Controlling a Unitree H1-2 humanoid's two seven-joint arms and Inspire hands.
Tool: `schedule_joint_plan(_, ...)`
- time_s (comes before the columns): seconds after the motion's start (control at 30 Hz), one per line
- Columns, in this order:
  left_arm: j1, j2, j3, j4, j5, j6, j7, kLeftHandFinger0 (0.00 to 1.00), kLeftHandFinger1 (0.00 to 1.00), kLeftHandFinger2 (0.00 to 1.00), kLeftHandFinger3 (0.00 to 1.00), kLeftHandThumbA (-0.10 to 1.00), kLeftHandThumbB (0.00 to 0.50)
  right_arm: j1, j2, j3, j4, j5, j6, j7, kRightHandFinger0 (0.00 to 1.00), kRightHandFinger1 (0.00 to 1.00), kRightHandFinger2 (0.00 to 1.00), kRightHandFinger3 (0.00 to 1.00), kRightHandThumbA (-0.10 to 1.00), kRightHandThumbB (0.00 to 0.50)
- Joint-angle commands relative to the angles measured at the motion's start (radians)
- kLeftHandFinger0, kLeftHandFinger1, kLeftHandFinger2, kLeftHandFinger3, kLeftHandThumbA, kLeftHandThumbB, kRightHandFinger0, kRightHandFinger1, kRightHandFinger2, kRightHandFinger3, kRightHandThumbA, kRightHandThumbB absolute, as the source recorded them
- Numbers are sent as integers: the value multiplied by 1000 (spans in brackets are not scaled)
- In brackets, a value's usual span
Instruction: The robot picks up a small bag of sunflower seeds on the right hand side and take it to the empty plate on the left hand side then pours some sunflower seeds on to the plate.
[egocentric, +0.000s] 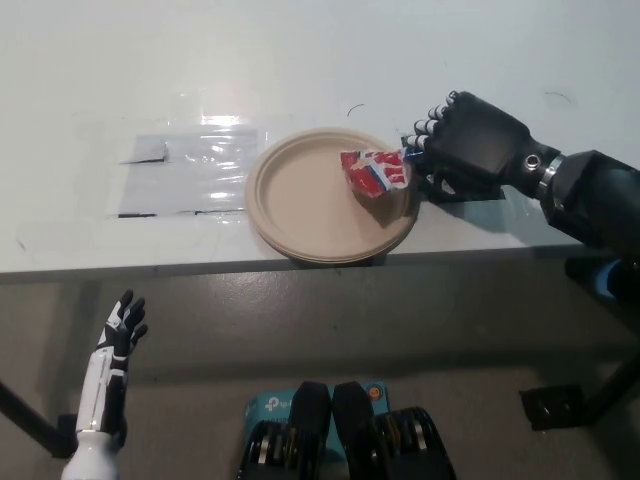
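Note:
The small red, white and blue bag of sunflower seeds (375, 171) hangs over the right part of the tan paper plate (300, 205), close to its surface. My black right hand (470, 145) is shut on the bag's right end, just beyond the plate's right rim. No seeds show on the plate. My white left hand (115, 345) rests open below the table's front edge at the lower left, holding nothing.
A clear plastic sheet (190, 172) lies flat on the white table (300, 60) left of the plate. The plate slightly overhangs the table's front edge (150, 272). A black base (465, 192) sits under my right hand.

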Motion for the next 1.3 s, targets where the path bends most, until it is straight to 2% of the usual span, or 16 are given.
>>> schedule_joint_plan(0.0, -17, 17, 2, -20, -18, -13, -15, 1000, 1000, 1000, 1000, 1000, 315, -118, -22, 38, 8, -75, 62, -87, 0, 0, 387, 370, -100, 307)
schedule_joint_plan(0.03, -17, 17, 2, -23, -28, -8, -20, 1000, 1000, 1000, 1000, 1000, 320, -122, -21, 44, 12, -77, 61, -91, 0, 0, 367, 349, -100, 294)
schedule_joint_plan(0.07, -17, 18, 2, -26, -28, -5, -20, 1000, 1000, 1000, 1000, 1000, 323, -132, -21, 54, 16, -83, 60, -110, 0, 0, 333, 279, -100, 281)
schedule_joint_plan(0.1, -18, 17, 3, -27, -28, -3, -20, 1000, 1000, 1000, 1000, 1000, 333, -136, -21, 59, 17, -87, 62, -113, 0, 0, 341, 203, -100, 267)
schedule_joint_plan(0.27, -24, 20, 3, -26, -23, -7, -20, 1000, 1000, 1000, 1000, 1000, 321, -166, -32, 86, 4, -123, 81, -121, 0, 0, 434, 68, -100, 266)
schedule_joint_plan(0.37, -27, 20, 2, -27, -17, -8, -23, 1000, 1000, 1000, 1000, 1000, 308, -177, -40, 95, -3, -131, 81, -132, 0, 0, 416, 86, -100, 263)
schedule_joint_plan(0.57, -28, 22, 0, -36, -22, 5, -30, 1000, 1000, 1000, 1000, 1000, 311, -194, -54, 112, -10, -159, 95, -173, 0, 0, 376, 0, -100, 270)
schedule_joint_plan(0.6, -28, 22, -1, -38, -22, 7, -30, 1000, 1000, 1000, 1000, 1000, 310, -197, -58, 112, -15, -161, 96, -160, 0, 0, 378, 7, -100, 258)
schedule_joint_plan(0.77, -27, 21, -2, -40, -18, 13, -29, 1000, 1000, 1000, 1000, 1000, 322, -209, -67, 136, -30, -197, 103, -174, 0, 0, 383, 86, -100, 268)
schedule_joint_plan(0.8, -29, 22, -1, -40, -19, 10, -29, 1000, 1000, 1000, 1000, 1000, 321, -215, -66, 146, -27, -207, 101, -189, 0, 0, 346, 121, -100, 277)
schedule_joint_plan(0.87, -34, 25, 0, -37, -20, 8, -30, 1000, 1000, 1000, 1000, 1000, 318, -224, -66, 162, -28, -227, 119, -191, 0, 0, 332, 81, -100, 271)
schedule_joint_plan(0.93, -30, 25, -1, -36, -11, 6, -26, 1000, 1000, 1000, 1000, 1000, 315, -228, -65, 179, -29, -246, 127, -185, 0, 0, 309, 89, -100, 274)
schedule_joint_plan(1.0, -27, 26, -2, -37, -13, 6, -28, 1000, 1000, 1000, 1000, 1000, 307, -231, -61, 185, -20, -246, 119, -203, 0, 0, 258, 4, -100, 292)
schedule_joint_plan(1.03, -28, 26, -2, -37, -15, 6, -29, 1000, 1000, 1000, 1000, 1000, 310, -238, -62, 193, -24, -252, 117, -182, 0, 0, 244, 1, -100, 267)
schedule_joint_plan(1.17, -26, 26, -2, -44, -14, 14, -27, 1000, 1000, 1000, 1000, 1000, 314, -260, -63, 207, -37, -263, 95, -154, 0, 0, 266, 8, -100, 238)
schedule_joint_plan(1.27, -29, 25, -2, -45, -5, 14, -20, 1000, 1000, 1000, 1000, 1000, 323, -282, -65, 223, -53, -284, 86, -151, 0, 0, 269, 18, -100, 258)
